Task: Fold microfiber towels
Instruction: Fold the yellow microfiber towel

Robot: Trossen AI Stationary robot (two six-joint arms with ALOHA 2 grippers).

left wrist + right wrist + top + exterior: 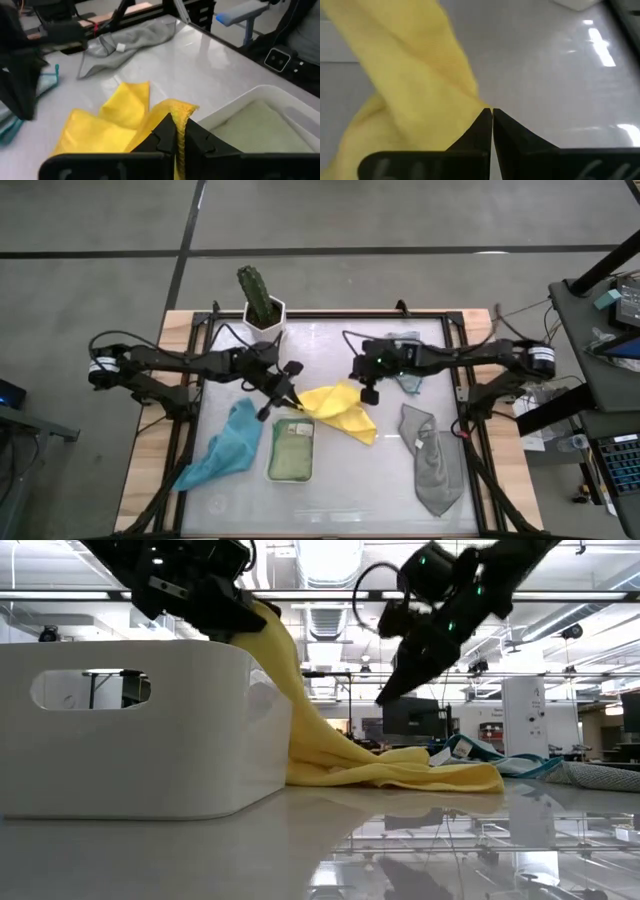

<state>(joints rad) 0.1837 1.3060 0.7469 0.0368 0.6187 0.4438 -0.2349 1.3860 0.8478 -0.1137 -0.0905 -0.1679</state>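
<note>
The glossy white table (330,500) carries a white rectangular plastic tray (291,473) with a pale green folded cloth (291,450) already lying in it. Beside the tray, the soft yellow microfiber towel (340,412) lies partly crumpled near the table's middle, one corner lifted over the tray's edge. A grey towel (432,460) lies to the right, a light blue one (225,445) to the left, and a teal one (408,378) sits behind the right arm.

The left gripper (179,131) is pinching that raised yellow corner, fingers pressed together on the fabric. The right gripper (491,112) hangs above the towel's far edge, jaws pressed together and holding nothing that I can see.

To fold well, the right gripper probably needs to reopen and take the opposite corner, so both arms can stretch the cloth flat first.
</note>
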